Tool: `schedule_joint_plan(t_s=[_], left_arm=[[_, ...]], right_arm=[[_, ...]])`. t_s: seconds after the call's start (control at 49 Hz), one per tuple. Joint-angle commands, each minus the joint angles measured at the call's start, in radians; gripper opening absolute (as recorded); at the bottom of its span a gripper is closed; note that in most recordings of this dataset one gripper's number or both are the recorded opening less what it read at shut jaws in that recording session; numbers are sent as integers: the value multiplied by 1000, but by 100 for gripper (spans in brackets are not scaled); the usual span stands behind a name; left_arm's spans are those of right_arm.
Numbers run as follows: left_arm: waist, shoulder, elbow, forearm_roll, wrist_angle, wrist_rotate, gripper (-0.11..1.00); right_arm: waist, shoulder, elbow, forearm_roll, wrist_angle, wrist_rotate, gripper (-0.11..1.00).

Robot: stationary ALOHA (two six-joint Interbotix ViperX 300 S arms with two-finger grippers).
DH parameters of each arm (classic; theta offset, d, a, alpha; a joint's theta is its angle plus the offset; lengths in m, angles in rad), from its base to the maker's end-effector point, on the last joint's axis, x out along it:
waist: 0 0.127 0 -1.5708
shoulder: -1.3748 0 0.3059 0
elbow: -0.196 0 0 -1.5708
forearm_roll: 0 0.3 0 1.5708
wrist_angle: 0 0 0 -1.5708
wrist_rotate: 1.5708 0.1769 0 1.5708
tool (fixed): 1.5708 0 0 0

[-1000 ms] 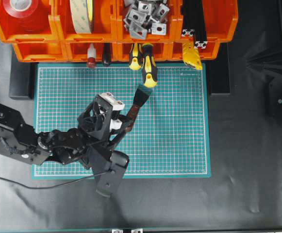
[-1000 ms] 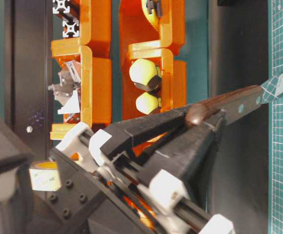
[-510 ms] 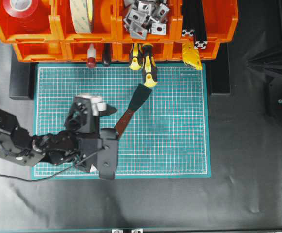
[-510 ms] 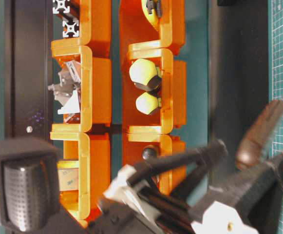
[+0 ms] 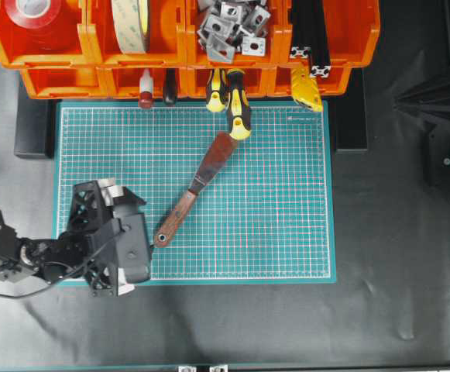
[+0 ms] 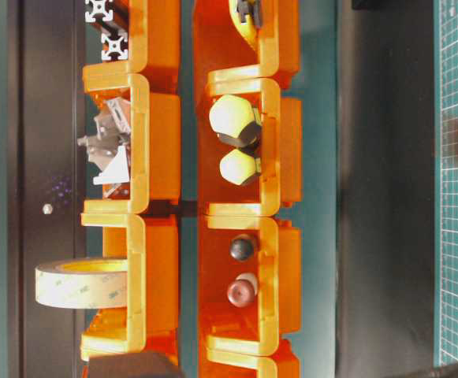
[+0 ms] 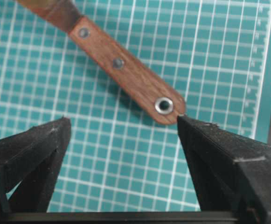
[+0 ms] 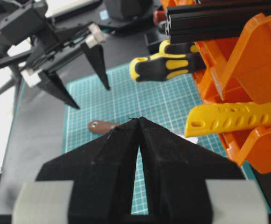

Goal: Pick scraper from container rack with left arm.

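The scraper (image 5: 192, 190) lies flat on the green mat (image 5: 279, 225). Its dark blade points up-right toward the container rack (image 5: 62, 81), and its wooden handle end (image 7: 163, 105) has a metal-ringed hole. My left gripper (image 5: 138, 232) sits at the mat's lower left, open, with nothing between its fingers. In the left wrist view the handle end lies just beyond the right fingertip (image 7: 191, 128) of this gripper (image 7: 123, 120). The right wrist view shows the left gripper (image 8: 92, 98) spread wide above the handle (image 8: 100, 127). My right gripper (image 8: 137, 120) is shut and empty, off the mat at the right.
Two yellow-and-black screwdrivers (image 5: 238, 105) stick out of the rack's lower row near the blade. A red-tipped white tool (image 5: 145, 89) and a yellow knife (image 5: 306, 87) are also there. Upper bins hold tape rolls (image 5: 132, 23), metal brackets (image 5: 228, 27) and black extrusions (image 5: 310, 31).
The left gripper held the scraper's handle above the mat a second ago. It opened and the scraper now lies on the mat. The arm has drawn back to the lower left.
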Motion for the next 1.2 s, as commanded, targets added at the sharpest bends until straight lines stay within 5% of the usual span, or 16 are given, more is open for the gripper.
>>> schedule_joint_plan(t_s=[0.0, 0.286, 0.734, 1.183], left_arm=[[-14, -52, 9, 2, -3, -21, 88], [-71, -272, 92, 3, -5, -12, 88], [-80, -739, 253, 6, -38, 110, 88], [-64, -1150, 287, 6, -28, 359, 85]], right_arm=[[2, 0, -32, 2, 3, 6, 1], [2, -25, -32, 2, 12, 9, 1], [2, -26, -32, 2, 12, 9, 1], [0, -28, -26, 2, 8, 9, 1]])
